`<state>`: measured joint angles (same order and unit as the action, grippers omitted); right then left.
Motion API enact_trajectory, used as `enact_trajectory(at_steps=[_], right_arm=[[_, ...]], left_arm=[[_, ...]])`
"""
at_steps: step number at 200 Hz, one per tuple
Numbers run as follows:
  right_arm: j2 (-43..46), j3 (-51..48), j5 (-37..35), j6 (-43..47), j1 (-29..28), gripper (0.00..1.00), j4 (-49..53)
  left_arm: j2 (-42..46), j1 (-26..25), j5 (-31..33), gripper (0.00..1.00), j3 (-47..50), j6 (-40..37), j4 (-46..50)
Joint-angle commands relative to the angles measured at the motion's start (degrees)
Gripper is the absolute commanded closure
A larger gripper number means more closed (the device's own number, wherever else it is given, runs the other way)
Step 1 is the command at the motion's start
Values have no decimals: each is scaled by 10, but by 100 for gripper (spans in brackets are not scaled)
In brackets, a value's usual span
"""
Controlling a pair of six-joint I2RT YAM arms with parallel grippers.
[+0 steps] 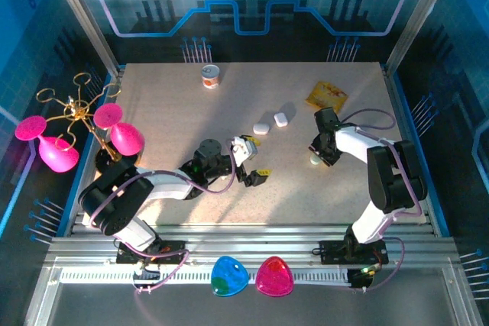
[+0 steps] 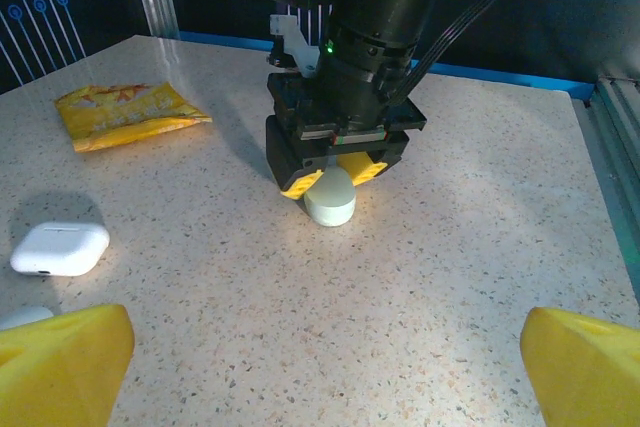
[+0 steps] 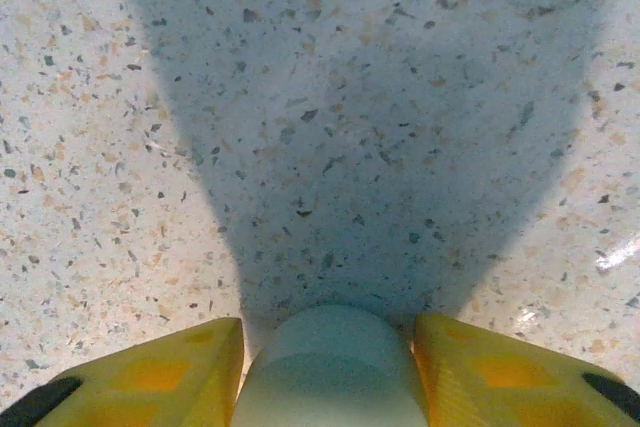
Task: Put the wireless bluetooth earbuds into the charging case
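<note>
pale rounded case on the table, tight in the right gripper; left gripper wide, well apart

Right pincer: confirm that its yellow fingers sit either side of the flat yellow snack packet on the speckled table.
Wrong on the object. The right pincer has its yellow fingers either side of the small pale green rounded case on the speckled table; the flat yellow snack packet lies apart, untouched. The left wrist view shows it.
</note>
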<state>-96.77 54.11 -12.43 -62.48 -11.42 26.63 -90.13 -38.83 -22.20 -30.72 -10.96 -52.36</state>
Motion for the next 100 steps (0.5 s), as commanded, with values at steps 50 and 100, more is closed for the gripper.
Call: enact_trajectory(at_steps=[50,100], right_arm=[[88,-20,19,-26,0,66,11],[180,-28,39,-57,-35,66,24]], left_arm=[[-39,-30,23,1,-35,-19,-23],[-105,-72,87,4,-80,-23,-61]])
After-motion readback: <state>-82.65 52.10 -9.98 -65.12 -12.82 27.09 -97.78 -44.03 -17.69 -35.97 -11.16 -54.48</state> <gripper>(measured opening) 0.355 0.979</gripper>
